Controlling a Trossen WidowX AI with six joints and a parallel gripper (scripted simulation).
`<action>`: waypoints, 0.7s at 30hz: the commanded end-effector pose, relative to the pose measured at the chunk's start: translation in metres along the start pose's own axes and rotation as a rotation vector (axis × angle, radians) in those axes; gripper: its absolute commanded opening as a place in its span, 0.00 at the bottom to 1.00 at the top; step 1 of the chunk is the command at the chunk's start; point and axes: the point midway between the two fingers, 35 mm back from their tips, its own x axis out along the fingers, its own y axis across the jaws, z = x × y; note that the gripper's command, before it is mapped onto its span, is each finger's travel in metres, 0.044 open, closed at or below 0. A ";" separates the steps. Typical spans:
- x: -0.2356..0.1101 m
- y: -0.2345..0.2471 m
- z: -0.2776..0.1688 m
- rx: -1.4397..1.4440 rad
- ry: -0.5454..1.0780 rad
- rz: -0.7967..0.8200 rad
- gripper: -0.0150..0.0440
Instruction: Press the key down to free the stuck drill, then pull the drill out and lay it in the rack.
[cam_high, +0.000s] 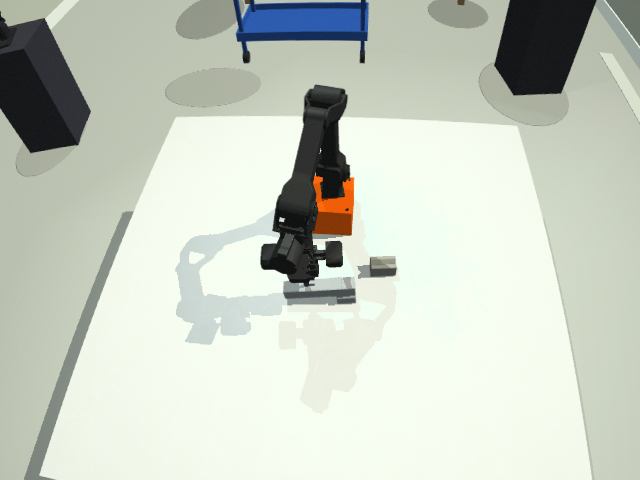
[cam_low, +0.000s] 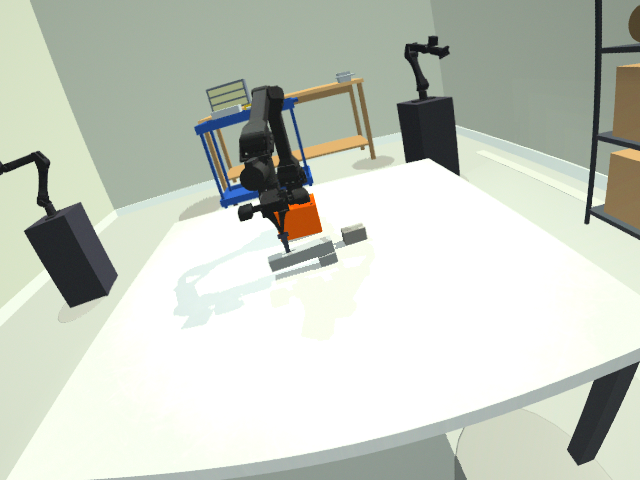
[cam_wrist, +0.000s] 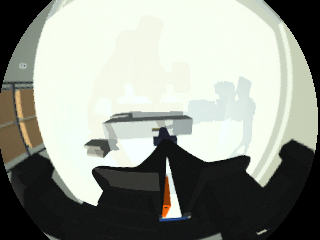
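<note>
Because a blunt tip pushes better, my gripper (cam_low: 283, 246) has its fingers pressed together on nothing and stands on the small dark key (cam_wrist: 163, 136), which sits on top of the grey block (cam_high: 330, 287) holding the drill, while the rack (cam_high: 383, 266) waits near.

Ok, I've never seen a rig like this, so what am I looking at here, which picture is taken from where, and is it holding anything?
One black robot arm stands on an orange base on a white table. One picture looks down from above, one from the side, one from a camera at the wrist. On the table lie a long grey block carrying a small dark key, and a smaller grey block. The gripper is shut with nothing in it, its tips down at the key.
</note>
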 end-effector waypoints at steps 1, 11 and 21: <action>0.007 0.000 -0.003 0.006 0.017 0.004 0.25; 0.010 0.001 -0.005 0.006 0.017 0.004 0.25; 0.013 0.001 -0.008 0.006 0.017 0.004 0.25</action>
